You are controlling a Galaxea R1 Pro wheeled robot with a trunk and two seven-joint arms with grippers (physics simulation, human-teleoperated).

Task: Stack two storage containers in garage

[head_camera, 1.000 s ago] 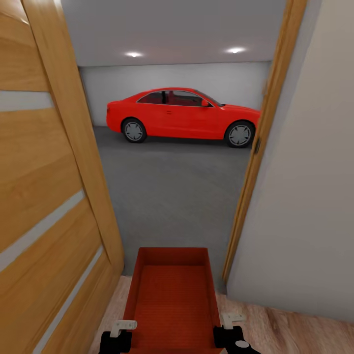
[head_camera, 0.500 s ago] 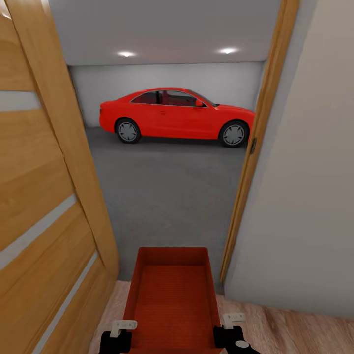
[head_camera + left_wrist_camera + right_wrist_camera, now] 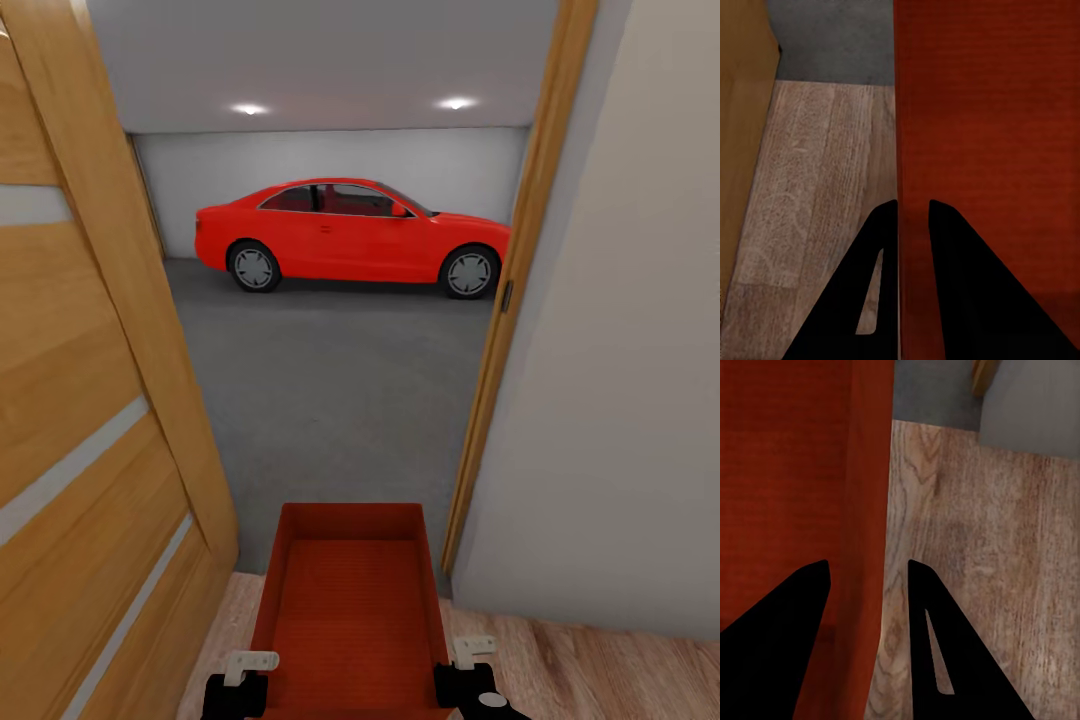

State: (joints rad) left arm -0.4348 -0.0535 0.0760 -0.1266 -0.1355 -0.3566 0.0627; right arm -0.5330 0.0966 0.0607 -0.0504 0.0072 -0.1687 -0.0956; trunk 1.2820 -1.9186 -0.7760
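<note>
One red-orange open-top storage container (image 3: 350, 600) hangs in front of me, low in the head view, over the threshold between light wood planks (image 3: 590, 670) and the garage's dark grey floor (image 3: 340, 380). My left gripper (image 3: 250, 668) is shut on its left wall and my right gripper (image 3: 470, 655) on its right wall. In the left wrist view the black fingers (image 3: 881, 225) of the left gripper (image 3: 913, 214) pinch the thin wall of the container (image 3: 990, 135). In the right wrist view the right gripper (image 3: 868, 574) straddles the other wall of the container (image 3: 787, 472).
An open wooden plank door (image 3: 90, 400) stands close on the left. The wooden door frame (image 3: 500, 350) and a pale wall (image 3: 620, 400) are close on the right. A red coupe (image 3: 350, 240) is parked across the far end of the garage under two ceiling spotlights.
The whole head view has shifted: the doorway looks closer and wider, the car sits slightly left. The container and both grippers keep the same place in view.
</note>
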